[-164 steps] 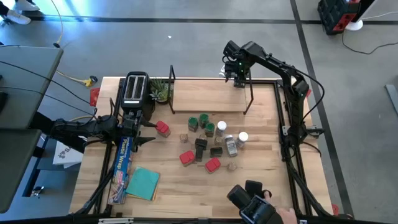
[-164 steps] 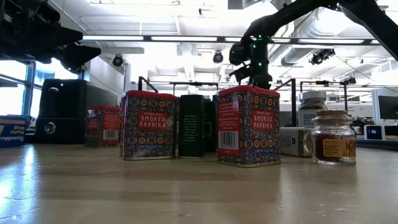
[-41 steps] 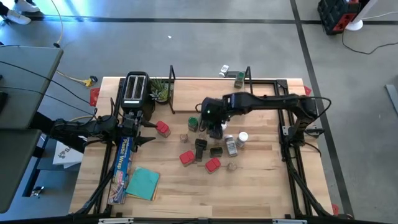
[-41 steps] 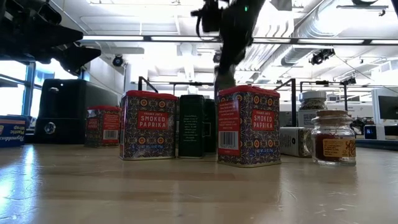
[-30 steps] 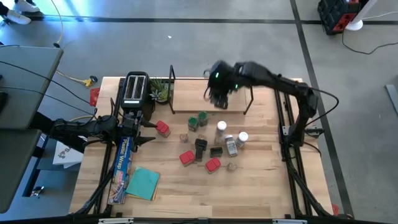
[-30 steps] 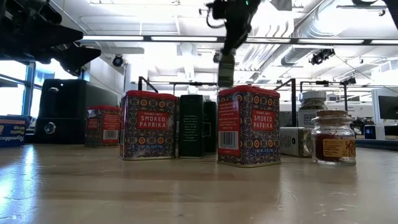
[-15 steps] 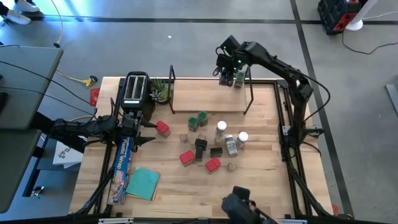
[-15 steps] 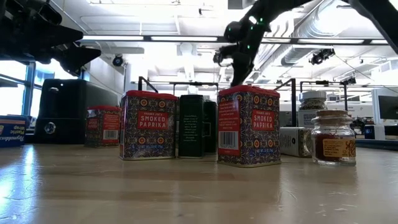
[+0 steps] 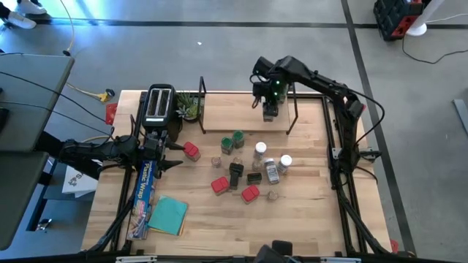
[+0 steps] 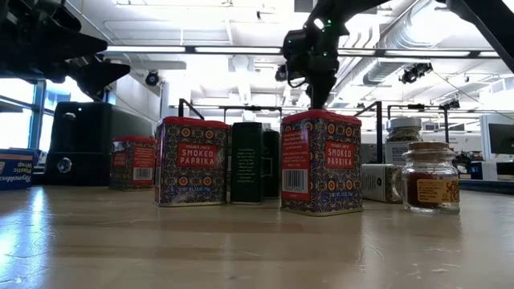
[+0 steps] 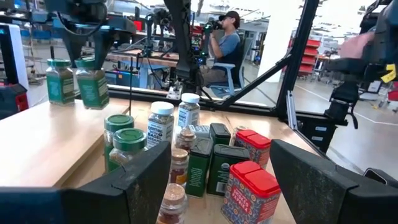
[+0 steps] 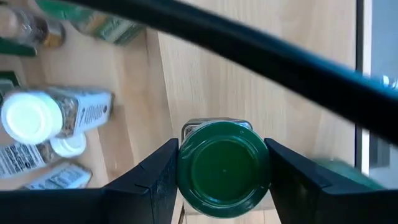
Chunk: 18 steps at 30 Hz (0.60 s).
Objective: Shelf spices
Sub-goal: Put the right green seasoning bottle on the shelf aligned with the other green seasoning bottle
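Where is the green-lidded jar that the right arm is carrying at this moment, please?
In the high view, the green-lidded jar sits between the right gripper's fingers over the shelf's right end, beside another jar already standing there.

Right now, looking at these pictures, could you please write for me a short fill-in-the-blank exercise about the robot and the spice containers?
1. The right gripper is closed on a small jar with a round ____ lid.
2. It holds this jar above the low shelf with the light ____ board.
3. The label on the red boxy tin reads SMOKED ____.
4. The left gripper, waiting beside the black toaster, is ____.

Missing words: green; wooden; PAPRIKA; open
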Each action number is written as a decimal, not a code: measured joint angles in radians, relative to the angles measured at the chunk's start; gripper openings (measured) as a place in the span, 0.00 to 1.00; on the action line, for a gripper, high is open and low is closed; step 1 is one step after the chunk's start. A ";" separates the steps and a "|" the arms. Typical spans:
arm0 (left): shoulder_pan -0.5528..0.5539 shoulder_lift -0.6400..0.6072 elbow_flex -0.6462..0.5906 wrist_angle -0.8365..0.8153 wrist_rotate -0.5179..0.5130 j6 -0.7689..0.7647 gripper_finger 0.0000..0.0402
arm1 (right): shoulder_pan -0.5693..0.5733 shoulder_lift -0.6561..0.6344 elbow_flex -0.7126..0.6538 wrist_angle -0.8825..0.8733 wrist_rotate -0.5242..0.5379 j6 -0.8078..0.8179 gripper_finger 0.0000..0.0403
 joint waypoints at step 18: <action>0.000 0.000 0.000 -0.002 0.014 0.000 0.67 | -0.039 -0.064 0.000 0.001 0.034 0.038 0.48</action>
